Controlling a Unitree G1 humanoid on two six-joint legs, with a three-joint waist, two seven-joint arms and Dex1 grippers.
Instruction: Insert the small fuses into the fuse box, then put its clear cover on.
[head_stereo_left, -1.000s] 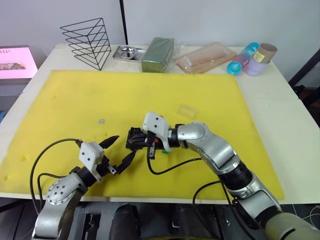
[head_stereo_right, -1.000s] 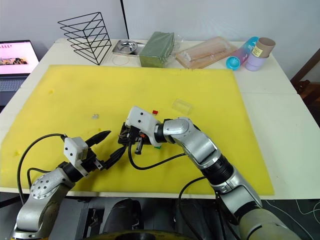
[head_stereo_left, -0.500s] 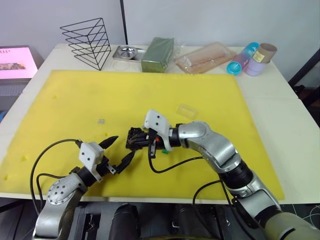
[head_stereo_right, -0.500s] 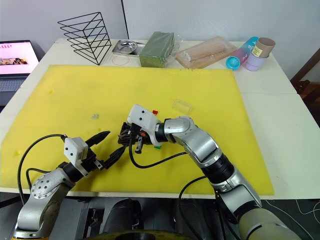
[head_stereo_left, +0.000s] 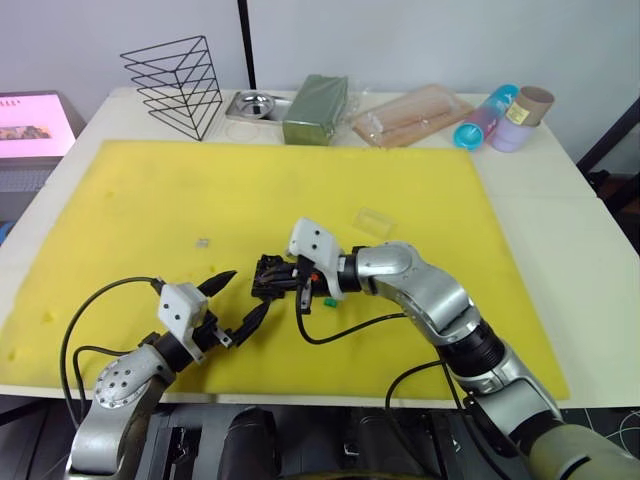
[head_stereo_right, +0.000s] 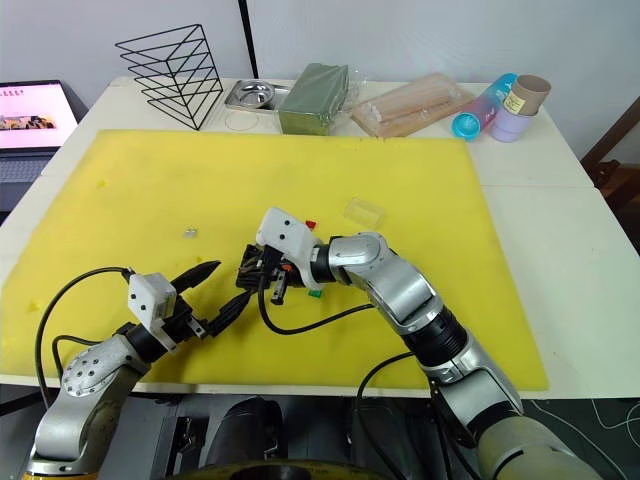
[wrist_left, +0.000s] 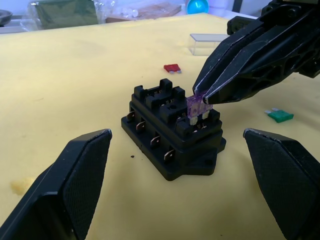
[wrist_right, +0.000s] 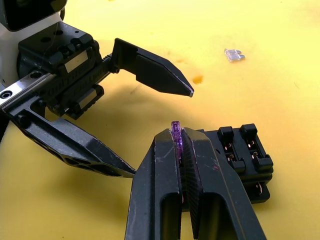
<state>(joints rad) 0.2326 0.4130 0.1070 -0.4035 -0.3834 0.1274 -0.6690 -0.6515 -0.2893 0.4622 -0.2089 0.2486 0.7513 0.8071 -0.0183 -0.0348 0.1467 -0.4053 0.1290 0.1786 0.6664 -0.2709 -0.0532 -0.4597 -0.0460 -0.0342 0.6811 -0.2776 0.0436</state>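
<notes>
Near the front middle of the yellow foam mat sits the small black rectangular fuse box, slots facing up. Above its corner slot hangs the tiny purple blade fuse, its metal legs at the mouth of the slot; whether they have entered it cannot be told. The right gripper has its two black fingers pressed together on the top of that purple fuse, pinching it, and the right wrist view shows the purple edge between the fingertips. The small green blade fuse lies flat on the mat just beside the box, on the robot's right of it, and the small red blade fuse lies a little beyond the box. The pale clear blade fuse lies apart from the box on the mat, toward the robot's left. The small clear rectangular cover rests on the mat beyond and to the right of the box. The left gripper hovers near the box on its left side, fingers spread wide and holding nothing. Along the table's far edge stand a black wire rack, a small metal tray, a green block, a clear bag of sticks and cylindrical containers.
</notes>
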